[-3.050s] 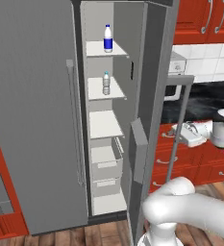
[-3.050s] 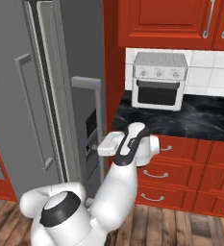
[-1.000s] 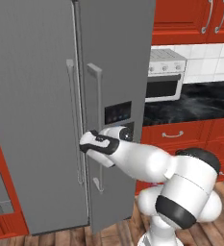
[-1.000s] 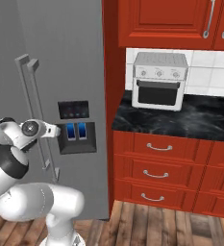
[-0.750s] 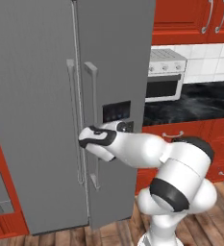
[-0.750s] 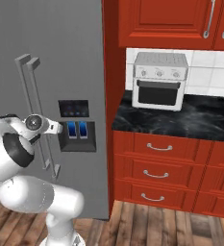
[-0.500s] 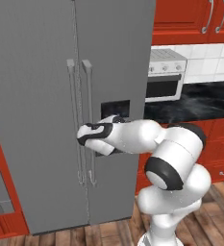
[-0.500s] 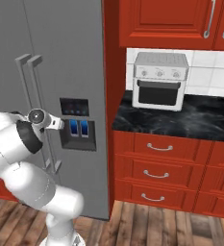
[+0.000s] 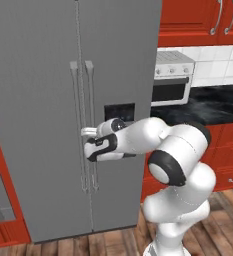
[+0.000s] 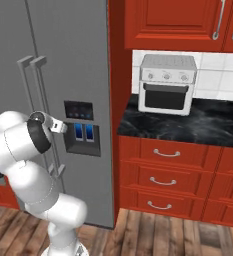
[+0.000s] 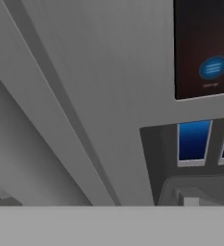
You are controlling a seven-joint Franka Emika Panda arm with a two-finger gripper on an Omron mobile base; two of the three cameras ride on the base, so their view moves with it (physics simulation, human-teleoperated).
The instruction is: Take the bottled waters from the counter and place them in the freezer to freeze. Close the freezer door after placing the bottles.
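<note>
Freezer door: freezer door [image 9: 35, 115] is shut flush against its neighbour, the plain door on the left; the two bar handles [image 9: 81, 125] stand side by side at the seam.
Freezer: freezer [image 10: 63, 55], tall and grey, stands at the left end of the counter [image 10: 185, 125], against the red cabinet side.
Gripper: gripper [image 9: 89, 141] is at the handles, about mid-height on the doors, the white arm [image 9: 158, 145] reaching across the dispenser door; fingertips are hidden behind the hand, so I cannot see whether they touch a bar.
Jaws: spread wide, pinching nothing that I can make out.
Hand view: looks close at grey door face, with the dark display [image 11: 205, 45] and the blue-lit dispenser recess [image 11: 195, 144].
Counter: black marble, a white toaster oven [image 10: 167, 84] sits at its back edge under the red upper cabinets [image 10: 178, 22].
Bottled waters: not visible to me.
</note>
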